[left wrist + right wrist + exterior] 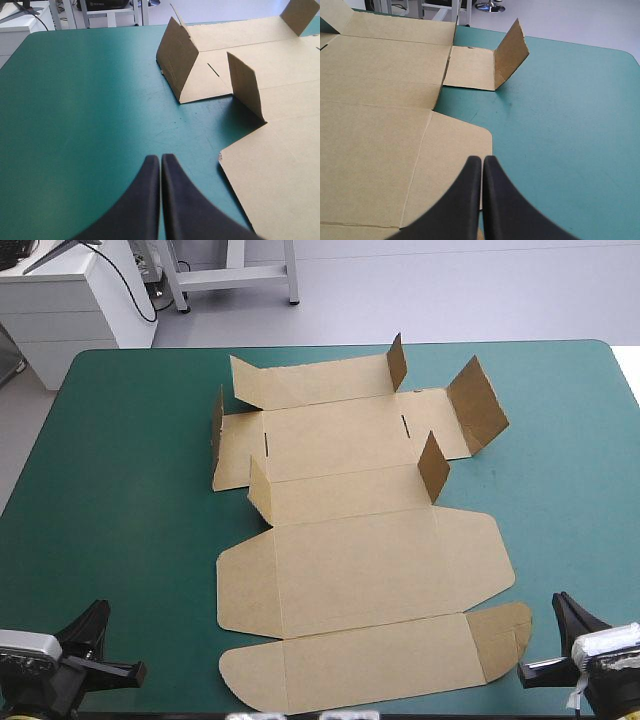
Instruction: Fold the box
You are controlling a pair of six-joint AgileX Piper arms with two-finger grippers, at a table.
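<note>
The left fingers (142, 200) are pressed together in one pointed arch above the bare teal-green table (75, 100), and the brown box (280, 170) lies ahead of them and to their right. The box is a cut sheet spread mostly flat across the middle of the table, with several small end flaps (433, 466) standing up. The right fingers (502, 200) are likewise closed on nothing, with the sheet's flat panels ahead and to their left.
</note>
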